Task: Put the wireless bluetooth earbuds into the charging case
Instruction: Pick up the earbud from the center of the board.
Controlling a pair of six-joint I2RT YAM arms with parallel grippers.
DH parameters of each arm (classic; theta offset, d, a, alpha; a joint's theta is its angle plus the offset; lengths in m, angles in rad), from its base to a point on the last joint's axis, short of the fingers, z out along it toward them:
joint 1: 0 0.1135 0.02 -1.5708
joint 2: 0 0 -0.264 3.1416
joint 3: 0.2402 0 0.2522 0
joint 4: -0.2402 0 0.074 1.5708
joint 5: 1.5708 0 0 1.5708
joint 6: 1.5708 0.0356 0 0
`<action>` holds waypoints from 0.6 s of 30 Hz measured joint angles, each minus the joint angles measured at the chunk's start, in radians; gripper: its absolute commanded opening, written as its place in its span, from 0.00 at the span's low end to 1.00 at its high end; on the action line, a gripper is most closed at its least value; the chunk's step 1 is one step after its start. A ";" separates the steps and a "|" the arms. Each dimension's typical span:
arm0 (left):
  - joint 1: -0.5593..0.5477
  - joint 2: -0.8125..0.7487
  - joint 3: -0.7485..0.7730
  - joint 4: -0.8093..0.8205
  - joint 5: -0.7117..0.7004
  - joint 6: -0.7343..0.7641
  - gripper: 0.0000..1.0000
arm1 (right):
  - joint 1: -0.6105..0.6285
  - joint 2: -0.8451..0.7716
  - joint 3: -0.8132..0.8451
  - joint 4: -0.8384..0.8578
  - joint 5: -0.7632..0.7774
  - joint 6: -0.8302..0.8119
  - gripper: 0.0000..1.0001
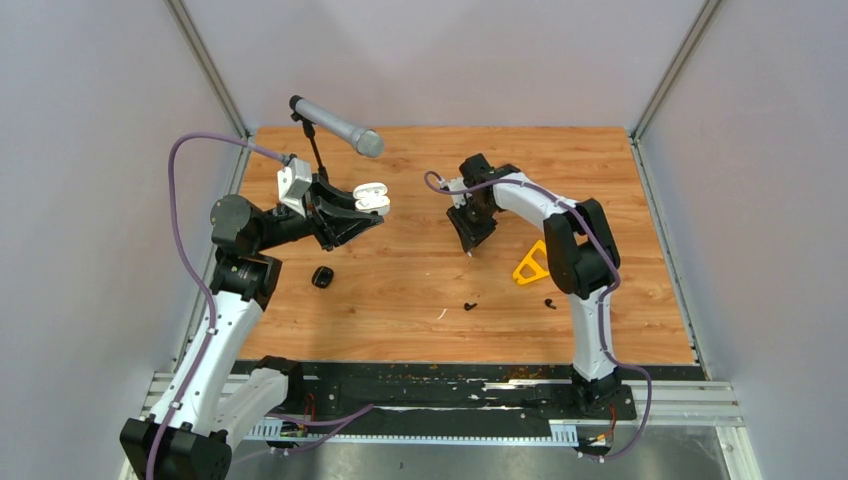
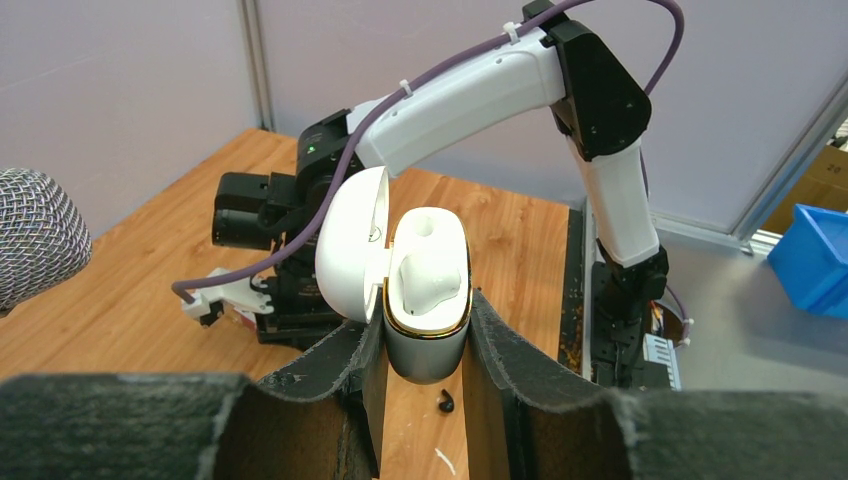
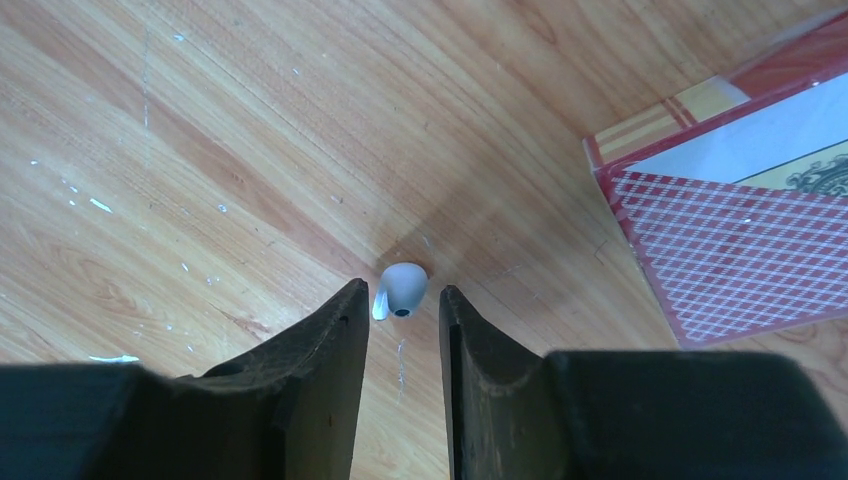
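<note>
**One white earbud seated, one between the right fingers, both black ones loose**

We see one white earbud [image 2: 430,280] sitting in the open charging case [image 2: 428,348], whose lid is swung back to the left in the left wrist view. The left gripper [image 2: 427,320] is clamped on the lower body of the case, one finger pressing each side, and holds it up above the table [image 1: 400,160] at the left rear.

We find the second white earbud [image 3: 405,285] lying on the wood right at the tips of the right gripper [image 3: 404,290]. That gripper points down at the table near its middle. Its jaws stand a narrow way apart, one on each side of the earbud, with a sliver of wood showing on the right, so it is not pinched. We cannot tell whether the left finger touches it.

Two black earbuds [image 1: 470,306] [image 1: 549,303] lie on the table nearer the arm bases, well apart from each other.

Around these we note a small black rounded object [image 1: 322,277] below the left gripper and a yellow triangular piece [image 1: 530,266] beside the right arm. A thin white sliver [image 1: 441,314] lies near the left black earbud. A red chequered box [image 3: 740,230] is close to the right fingers, and a grey microphone [image 1: 335,125] stands at the rear left.
</note>
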 measured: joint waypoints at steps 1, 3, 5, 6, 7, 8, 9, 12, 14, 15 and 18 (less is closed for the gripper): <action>0.000 0.000 0.000 0.000 0.000 0.000 0.00 | 0.003 0.000 -0.003 0.000 0.006 0.002 0.31; 0.000 0.000 0.000 0.000 0.000 0.000 0.00 | 0.008 0.000 -0.013 0.002 0.017 0.005 0.30; 0.000 0.000 0.000 0.000 -0.001 0.000 0.00 | 0.010 0.000 -0.015 0.001 0.023 0.010 0.29; 0.000 0.000 0.000 0.000 -0.001 0.000 0.00 | 0.010 0.000 -0.015 0.002 0.027 0.012 0.29; 0.000 0.000 0.000 0.000 -0.001 0.000 0.00 | 0.012 0.000 -0.015 0.002 0.030 0.014 0.28; 0.000 0.000 0.000 0.000 -0.001 0.000 0.00 | 0.013 0.001 -0.015 0.003 0.032 0.017 0.28; 0.000 0.000 0.000 0.000 -0.001 0.000 0.00 | 0.013 0.001 -0.015 0.003 0.035 0.019 0.28; 0.000 0.000 0.000 0.000 -0.003 0.000 0.00 | 0.016 0.001 -0.015 0.003 0.040 0.023 0.28; 0.000 0.000 0.000 0.000 -0.003 0.000 0.00 | 0.018 0.003 -0.013 0.003 0.045 0.026 0.28; 0.000 0.000 0.000 0.000 -0.003 0.000 0.00 | 0.021 0.004 -0.011 0.002 0.048 0.027 0.28; 0.000 0.000 0.000 0.000 -0.003 0.000 0.00 | 0.029 0.010 -0.002 0.002 0.061 0.037 0.26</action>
